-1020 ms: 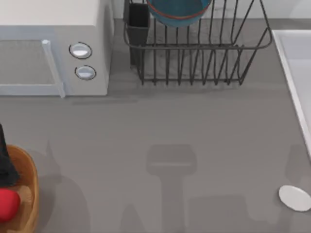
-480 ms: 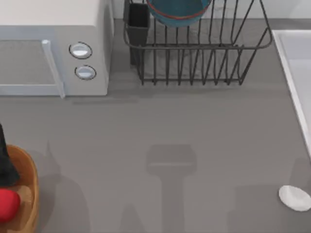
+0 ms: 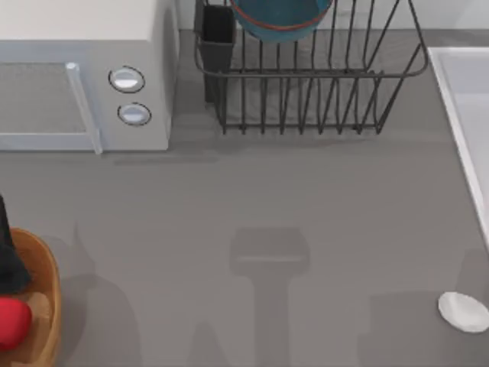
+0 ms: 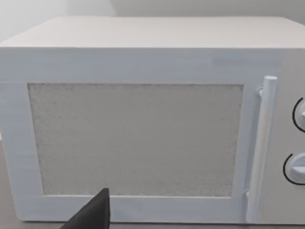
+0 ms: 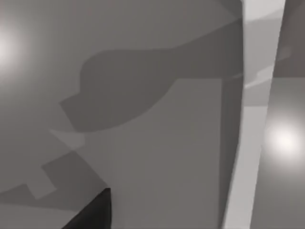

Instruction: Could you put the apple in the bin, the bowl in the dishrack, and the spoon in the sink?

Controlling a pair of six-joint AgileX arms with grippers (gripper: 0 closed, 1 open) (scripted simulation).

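- Red and smooth, the apple (image 3: 11, 323) lies inside the wooden bin (image 3: 47, 284) at the tabletop's (image 3: 252, 199) left edge.
- Left end effector (image 3: 8, 264): a dark shape over the bin; whether clenched or released I cannot tell. Its wrist view faces the white microwave (image 4: 143, 138).
- Teal-blue bowl (image 3: 281, 17) with reddish rim sits in the dark wire dishrack (image 3: 306, 76) at the back.
- Small white oval spoon (image 3: 463, 312) lies on the tabletop at the right, near the pale sink (image 3: 458, 84) but outside it.
- Right end effector: a dark tip (image 5: 93, 214) shows above the tabletop beside the sink's light rim; its state cannot be told.
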